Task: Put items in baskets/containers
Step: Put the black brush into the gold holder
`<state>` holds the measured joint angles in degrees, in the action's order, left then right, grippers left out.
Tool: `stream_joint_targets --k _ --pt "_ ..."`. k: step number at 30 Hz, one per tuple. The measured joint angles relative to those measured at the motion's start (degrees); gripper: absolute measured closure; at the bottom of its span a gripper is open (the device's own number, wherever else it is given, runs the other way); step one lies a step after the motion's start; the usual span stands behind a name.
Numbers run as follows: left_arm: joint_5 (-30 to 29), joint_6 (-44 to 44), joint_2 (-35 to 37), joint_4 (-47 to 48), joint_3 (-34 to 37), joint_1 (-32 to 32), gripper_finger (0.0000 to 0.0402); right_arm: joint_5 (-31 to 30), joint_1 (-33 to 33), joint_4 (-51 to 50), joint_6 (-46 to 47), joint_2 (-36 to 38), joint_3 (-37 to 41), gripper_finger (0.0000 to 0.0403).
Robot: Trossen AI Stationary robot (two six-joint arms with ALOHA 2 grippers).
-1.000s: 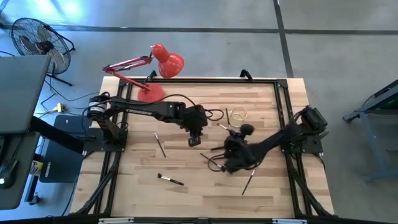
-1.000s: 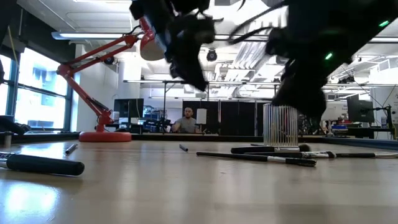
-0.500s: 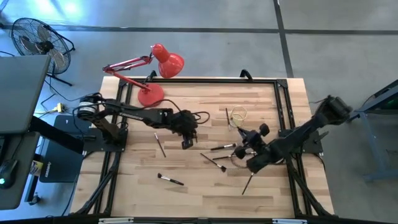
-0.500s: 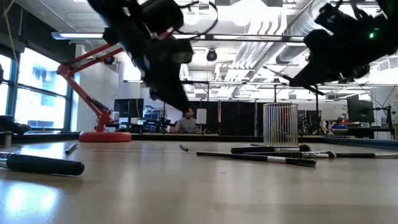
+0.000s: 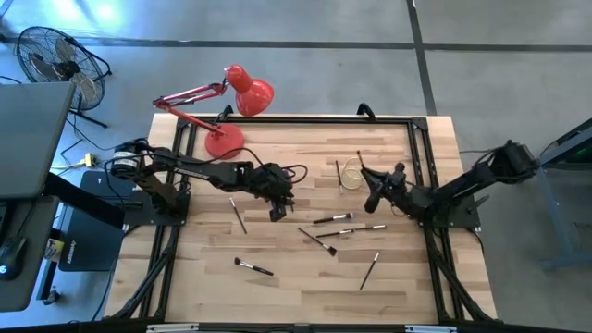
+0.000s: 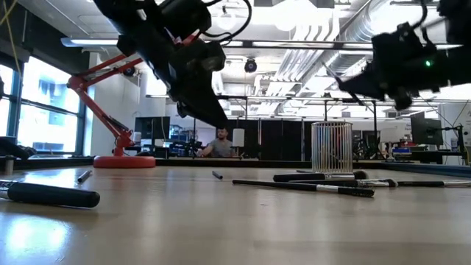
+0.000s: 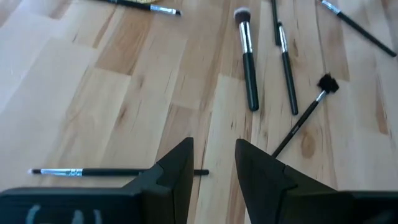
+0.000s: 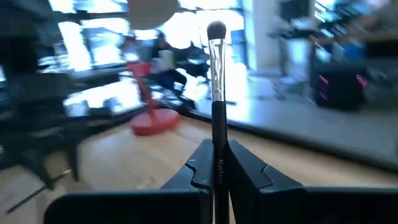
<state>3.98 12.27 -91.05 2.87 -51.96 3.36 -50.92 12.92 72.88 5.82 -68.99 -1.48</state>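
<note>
Between right pincer (image 8: 214, 163) fingers — slim dark brush (image 8: 216, 93), rounded bristles.

i see my right gripper (image 5: 370, 190) raised off the table (image 5: 407, 287), just beside the wire basket, with one brush (image 8: 216, 93) clamped between its fingers. three brushes (image 5: 335, 220) lie on the wood just in front of it, between the two grippers. my left gripper (image 5: 277, 211) hangs above the table's middle; a brush (image 5: 238, 215) lies just to its left, another (image 5: 252, 267) farther toward the front. the lamp (image 5: 222, 141) stands behind it at the back edge.
</note>
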Motion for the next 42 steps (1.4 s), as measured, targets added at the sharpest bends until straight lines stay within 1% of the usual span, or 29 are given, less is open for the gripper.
stream_joint_targets --k 2,3,5,9,14,17,25,29,34,39,42 --pt "-0.04 -0.17 0.0 -0.19 0.0 0.0 0.0285 6.97 -3.61 0.55 -3.31 -0.43 -1.99 0.0385" --pt "-0.04 -0.29 0.0 -0.17 0.0 0.0 0.0285 9.15 -5.22 0.0 -4.14 -0.43 -2.73 0.0385" --pt "-0.04 -0.42 0.0 -0.24 0.0 0.0 0.0285 11.21 -7.91 -1.61 -4.72 -0.5 -4.22 0.0385" --pt "0.16 -0.42 0.0 -0.1 0.0 0.0 0.0285 12.93 -11.89 -2.86 -4.78 -0.98 -4.34 0.0385" --pt "0.22 -0.92 -0.02 0.05 0.0 0.0 0.0285 14.36 -14.81 -3.23 -3.47 -3.43 -2.83 0.0385" --pt "0.26 -1.6 -0.02 -0.11 0.0 0.0 0.0285 15.13 -16.39 -2.7 -3.37 -6.13 -2.84 0.0385" --pt "0.29 -1.68 -0.07 -0.31 0.0 0.0 0.0285 20.37 -20.83 2.39 -4.67 -13.0 -2.87 0.0383" --pt "0.31 -1.68 -0.07 -0.37 0.0 0.0 0.0285 21.05 -21.32 2.49 -4.43 -14.59 -2.86 0.0375" --pt "0.35 -1.68 -0.07 -0.39 0.0 0.0 0.0285 22.66 -21.3 2.6 -4.41 -14.79 -2.89 0.0371" --pt "0.4 -1.66 -0.07 -0.37 -0.02 0.0 0.0285 22.73 -21.3 1.95 -4.39 -14.79 -2.89 0.0361" --pt "1.61 -1.64 -0.07 -0.37 -0.02 0.0 0.0285 22.7 -21.3 1.61 -4.37 -14.77 -2.91 0.0353"
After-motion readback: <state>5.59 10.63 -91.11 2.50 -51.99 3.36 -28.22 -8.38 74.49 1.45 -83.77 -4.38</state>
